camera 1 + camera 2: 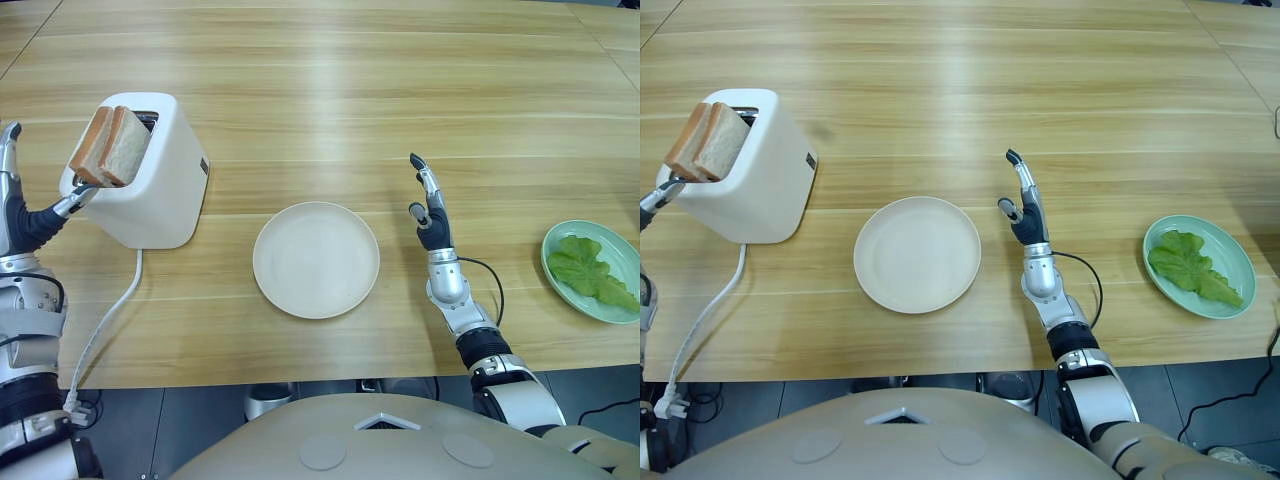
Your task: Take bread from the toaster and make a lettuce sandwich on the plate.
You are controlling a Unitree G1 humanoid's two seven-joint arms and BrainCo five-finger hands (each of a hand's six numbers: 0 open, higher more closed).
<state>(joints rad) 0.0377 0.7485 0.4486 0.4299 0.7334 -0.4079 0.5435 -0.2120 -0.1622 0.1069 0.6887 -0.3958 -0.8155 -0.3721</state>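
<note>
Two bread slices [110, 147] sit in the toaster; the left hand [28, 222] is open and holds nothing. Its thumb tip is by the lower end of the pair, and one finger sticks straight up toward 12, off the bread. The rest of the hand sits at the frame edge, so I can't tell how the other fingers stand. The slices are pressed face to face and tilted, tops leaning toward 1 o'clock, standing in the toaster's slots. The toaster's open slot shows just at 2 o'clock of them.

The toaster is white and stands upright on the wooden table [400, 80]. Its power cord [105, 320] runs off toward 7 o'clock and drops over the near table edge.

The right hand [430, 205] holds nothing. Its fingers are stretched out toward 12, thumb slightly off to the side, wrist toward 6. It is over the table.

The plate [315, 258] is round and cream, sitting at centre near the front edge.
- Toaster: at 10 o'clock of the plate, near but apart.
- Right hand: at 2 o'clock, just beside the rim, not touching.
- Left hand, beside the bread: at 9–10 o'clock, at the toaster's far side.

The green dish [548, 258] is at 3 o'clock of the plate, well apart, past the right hand. A lettuce leaf [590, 270] lies flat in it.
</note>
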